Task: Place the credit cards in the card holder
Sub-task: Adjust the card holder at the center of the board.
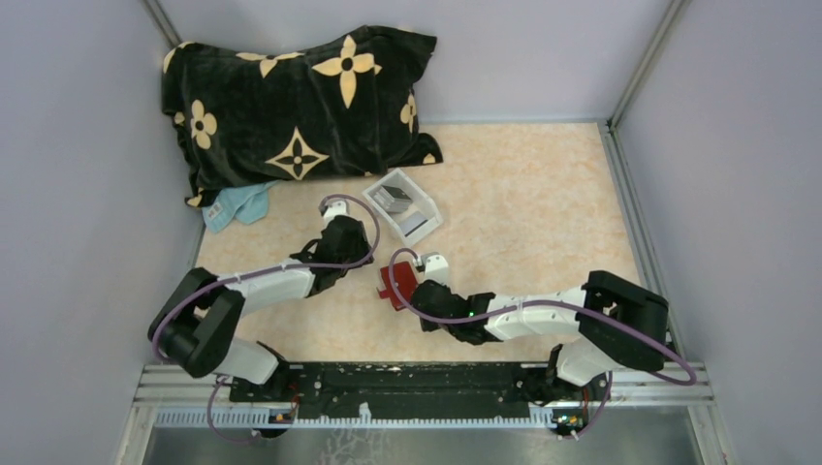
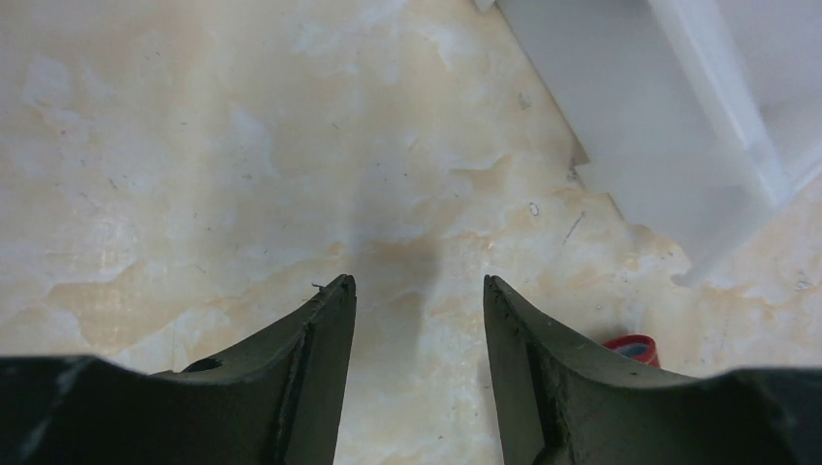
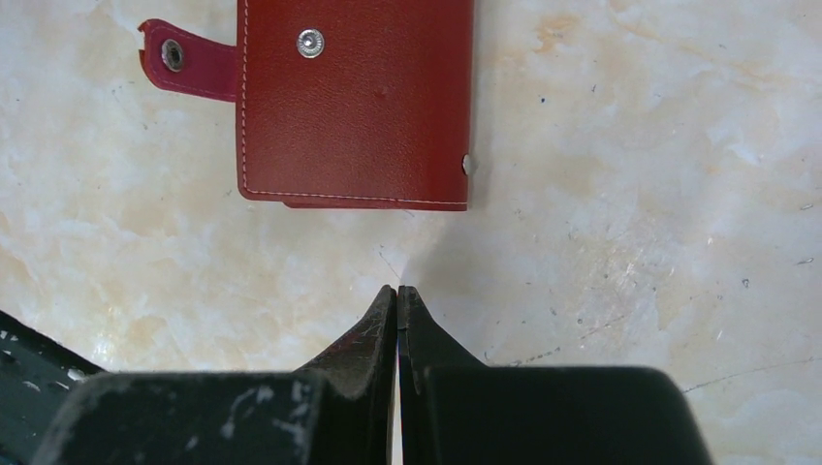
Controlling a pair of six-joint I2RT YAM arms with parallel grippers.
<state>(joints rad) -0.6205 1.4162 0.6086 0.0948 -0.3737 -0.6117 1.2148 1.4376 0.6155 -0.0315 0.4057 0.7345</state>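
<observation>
The red card holder (image 3: 354, 107) lies closed on the table, its snap strap sticking out to the left. My right gripper (image 3: 397, 289) is shut and empty, just short of the holder's near edge without touching it. From above, the holder (image 1: 392, 289) sits just left of the right gripper (image 1: 415, 280). Greyish credit cards (image 1: 395, 200) lie in a white tray. My left gripper (image 2: 417, 283) hovers open over bare table with nothing between its fingers. A sliver of the holder (image 2: 632, 346) shows behind its right finger. From above, the left gripper (image 1: 332, 215) is left of the tray.
The white tray (image 1: 426, 208) stands at an angle behind the holder, and its wall (image 2: 659, 145) fills the upper right of the left wrist view. A black flower-patterned pillow (image 1: 291, 107) and a blue cloth (image 1: 237, 203) lie at the back left. Walls enclose the table.
</observation>
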